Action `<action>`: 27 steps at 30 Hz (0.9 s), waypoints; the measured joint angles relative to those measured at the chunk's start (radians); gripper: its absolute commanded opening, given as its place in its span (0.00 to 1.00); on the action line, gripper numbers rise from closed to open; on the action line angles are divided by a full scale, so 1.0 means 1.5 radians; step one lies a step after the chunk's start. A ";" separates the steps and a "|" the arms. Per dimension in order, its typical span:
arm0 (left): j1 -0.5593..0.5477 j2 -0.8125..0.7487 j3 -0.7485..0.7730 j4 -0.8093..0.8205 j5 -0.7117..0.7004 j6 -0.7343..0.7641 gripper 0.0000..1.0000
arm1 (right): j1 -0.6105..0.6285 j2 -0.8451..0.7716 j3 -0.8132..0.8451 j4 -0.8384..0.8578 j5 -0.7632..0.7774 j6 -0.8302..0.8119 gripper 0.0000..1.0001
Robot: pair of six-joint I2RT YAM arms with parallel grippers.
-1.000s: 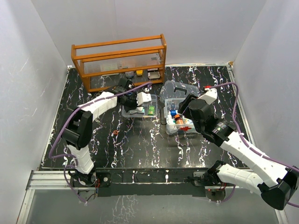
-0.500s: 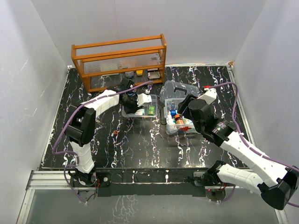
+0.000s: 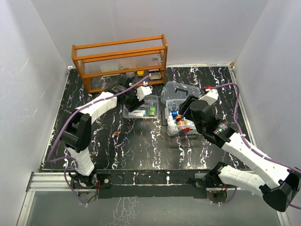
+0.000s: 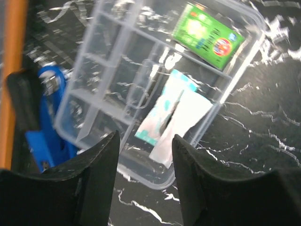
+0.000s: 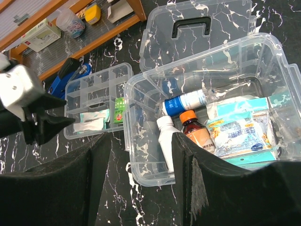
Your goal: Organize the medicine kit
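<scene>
The medicine kit's clear box (image 5: pixel 141 122) (image 3: pixel 170 128) stands open, holding a white bottle (image 5: pixel 167 141), a brown bottle with an orange cap (image 5: pixel 193 129), a blue-and-white tube (image 5: pixel 188 101) and packets (image 5: pixel 240 129). Its lid (image 5: pixel 221 28) with the dark handle lies behind it. The divided tray insert (image 4: pixel 99 70) (image 3: pixel 151 100) sits to the left, holding a green box (image 4: pixel 207 35) and white-teal packets (image 4: pixel 174 117). My left gripper (image 4: pixel 144 141) (image 3: pixel 139 96) hovers open over the tray's edge. My right gripper (image 5: pixel 141 141) (image 3: pixel 182 110) hangs open above the box.
The orange wooden rack (image 3: pixel 120 59) stands at the back left with small items on its bottom shelf (image 5: pixel 70 21). A blue tool (image 4: pixel 44 127) lies between rack and tray. A small red bit (image 3: pixel 116 135) lies on the black marbled table (image 3: pixel 141 146).
My left gripper has opened over the tray. The right arm has not moved.
</scene>
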 measured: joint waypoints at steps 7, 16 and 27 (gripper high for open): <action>0.000 -0.123 -0.059 0.099 -0.137 -0.238 0.67 | 0.000 -0.007 0.000 -0.002 0.002 0.002 0.53; 0.034 -0.279 -0.106 0.035 -0.294 -0.548 0.99 | 0.000 -0.011 0.000 -0.003 0.011 -0.002 0.53; 0.058 -0.346 -0.299 -0.061 -0.281 -0.728 0.88 | 0.000 -0.011 0.000 -0.003 0.013 -0.003 0.53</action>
